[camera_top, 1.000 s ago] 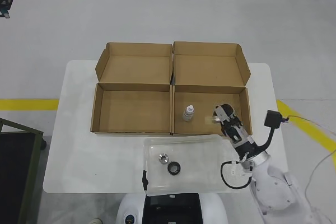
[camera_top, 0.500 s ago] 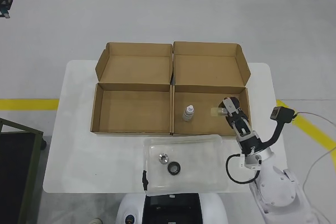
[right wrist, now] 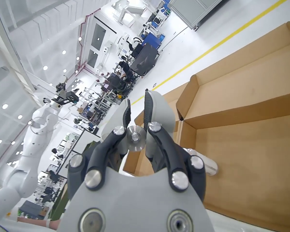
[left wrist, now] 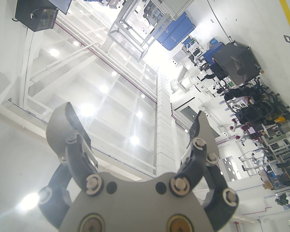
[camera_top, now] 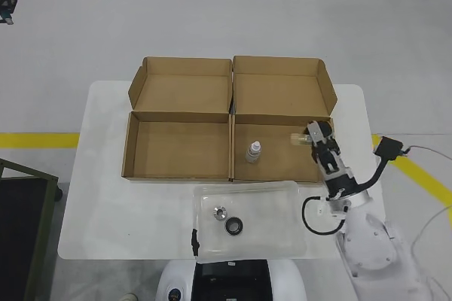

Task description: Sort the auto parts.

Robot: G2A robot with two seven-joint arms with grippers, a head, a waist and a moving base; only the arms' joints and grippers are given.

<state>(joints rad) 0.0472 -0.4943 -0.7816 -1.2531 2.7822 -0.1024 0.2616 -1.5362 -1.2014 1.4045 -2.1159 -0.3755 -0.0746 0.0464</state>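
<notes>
Small see-through part (right wrist: 135, 138) pinched in my right jaws (camera_top: 309, 135) over the right-hand box (camera_top: 279, 165).

My right jaws sit narrow, closed on the part's round sides. It looks light, stiff and slick, so I judge a squeeze across its width safest. It hangs at the box's 3 o'clock with the wall just beside it. A bottle (camera_top: 254, 151) stands toward 9 o'clock, with bare floor between. My left jaws (left wrist: 134, 112) gape wide, empty.
</notes>
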